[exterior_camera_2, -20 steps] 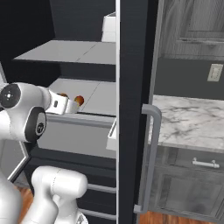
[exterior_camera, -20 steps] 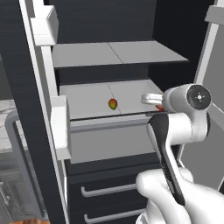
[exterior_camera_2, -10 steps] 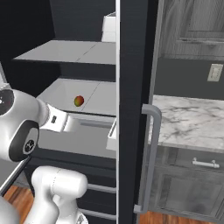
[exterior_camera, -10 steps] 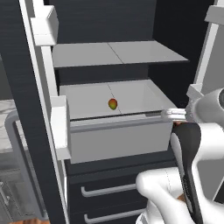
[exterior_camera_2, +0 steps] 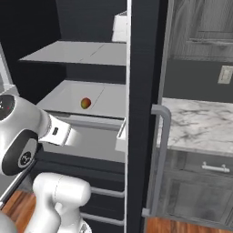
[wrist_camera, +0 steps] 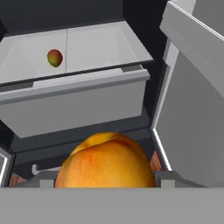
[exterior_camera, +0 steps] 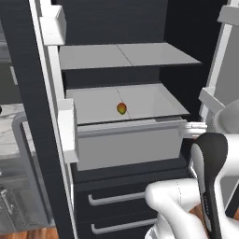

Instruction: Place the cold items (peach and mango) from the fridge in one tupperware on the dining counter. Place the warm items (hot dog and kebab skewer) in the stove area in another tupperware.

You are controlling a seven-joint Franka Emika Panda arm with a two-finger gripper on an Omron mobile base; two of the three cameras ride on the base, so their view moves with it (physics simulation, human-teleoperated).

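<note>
You are looking along the gripper (wrist_camera: 105,186) at a peach (wrist_camera: 106,161) sitting right between its fingers, large and close at the bottom of the hand view; the jaws are standing wide around the fruit, so the gripper is gripping the peach, though the fingertips themselves are mostly hidden behind it. Beyond the peach, the fridge (exterior_camera: 140,28) is standing open in front of you; the mango (wrist_camera: 54,57) is lying alone on the pale shelf (wrist_camera: 105,48) above the grey drawer (wrist_camera: 74,105), well apart from the hand, further in and to the upper left as the hand camera sees it.

In the left base view the mango (exterior_camera: 121,108) is resting near the middle of that shelf (exterior_camera: 154,100), with the drawer (exterior_camera: 130,144) just below and in front of it; the arm is reaching in from the lower right, with its white wrist level with the drawer's front edge. In the right base view the mango (exterior_camera_2: 85,103) is lying behind and above the white forearm; the fridge door edge (exterior_camera_2: 143,113) is standing between the shelves and the marble counter (exterior_camera_2: 200,127) to the right.
</note>
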